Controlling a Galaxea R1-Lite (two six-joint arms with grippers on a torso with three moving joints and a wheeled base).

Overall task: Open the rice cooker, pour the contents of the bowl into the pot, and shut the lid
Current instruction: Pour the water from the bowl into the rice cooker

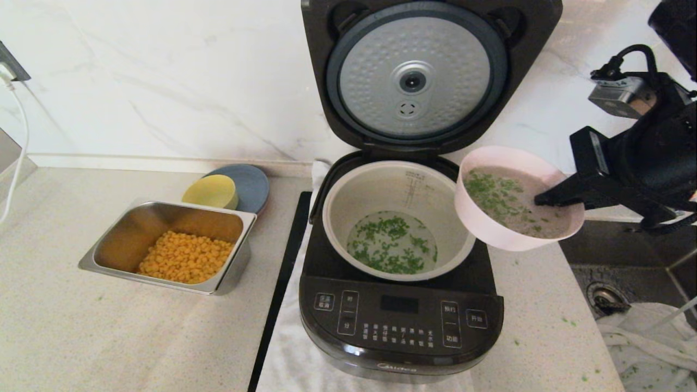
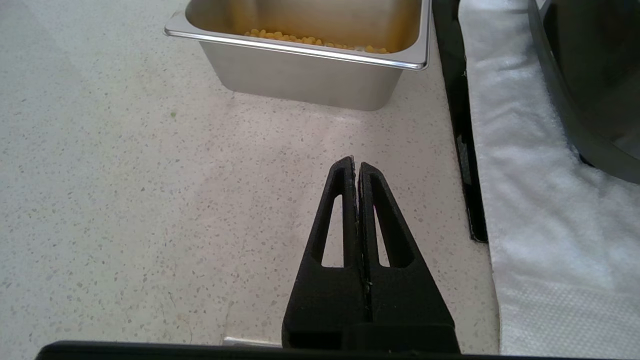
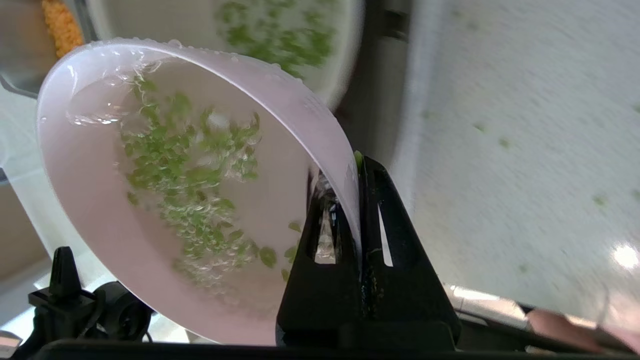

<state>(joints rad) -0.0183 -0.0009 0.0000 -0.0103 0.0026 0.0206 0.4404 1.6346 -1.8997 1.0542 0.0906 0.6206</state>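
Note:
The black rice cooker (image 1: 400,321) stands in the middle with its lid (image 1: 416,76) swung up, the dimpled silver disc facing me. Its grey-beige pot (image 1: 348,201) holds water with chopped green bits (image 1: 392,245). My right gripper (image 1: 544,198) is shut on the right rim of the pale pink bowl (image 1: 490,228), held tilted above the cooker's right edge. Green bits in liquid (image 3: 190,175) lie inside the bowl (image 3: 85,200), whose rim is pinched by the right gripper (image 3: 356,167). My left gripper (image 2: 356,162) is shut and empty over the counter, left of the cooker.
A steel tray of corn (image 1: 103,256) sits left of the cooker, with a yellow bowl (image 1: 209,191) on a blue-grey plate (image 1: 253,185) behind it. A white cloth (image 2: 530,210) lies under the cooker. A sink (image 1: 626,272) lies at the right.

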